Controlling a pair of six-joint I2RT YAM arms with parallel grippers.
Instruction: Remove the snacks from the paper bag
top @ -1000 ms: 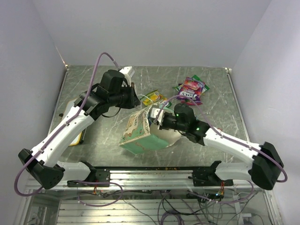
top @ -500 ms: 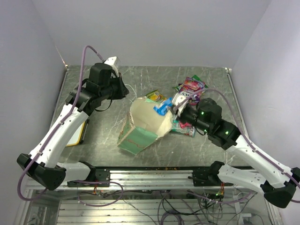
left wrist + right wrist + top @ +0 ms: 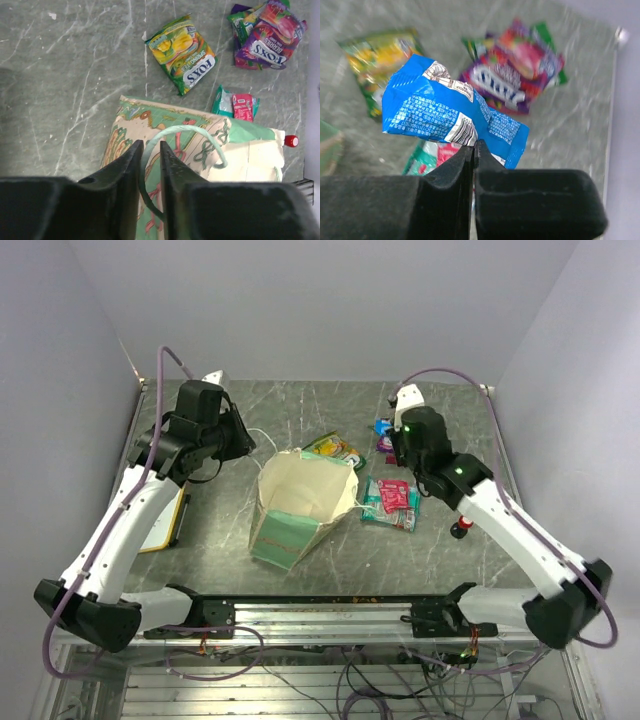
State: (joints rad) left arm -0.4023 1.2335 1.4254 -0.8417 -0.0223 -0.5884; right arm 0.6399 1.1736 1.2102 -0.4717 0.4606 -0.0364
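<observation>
The paper bag stands mid-table with its mouth up, and only tan paper shows inside. My left gripper hangs above its printed front, back left of it. The jaws stand a little apart, and the thin handle cord runs loosely between them. My right gripper is shut on a blue packet, held above the table at the back right. On the table lie a yellow-green snack, a pink-purple one and a teal-red one.
A small red-topped button stands right of the teal-red packet. A wood-framed whiteboard lies at the left edge under my left arm. Walls close in the table on three sides.
My right gripper pulled the blue packet out of the bag and carried it to the back right. My left arm drew back left and its jaws parted slightly. The bag tipped upright.
</observation>
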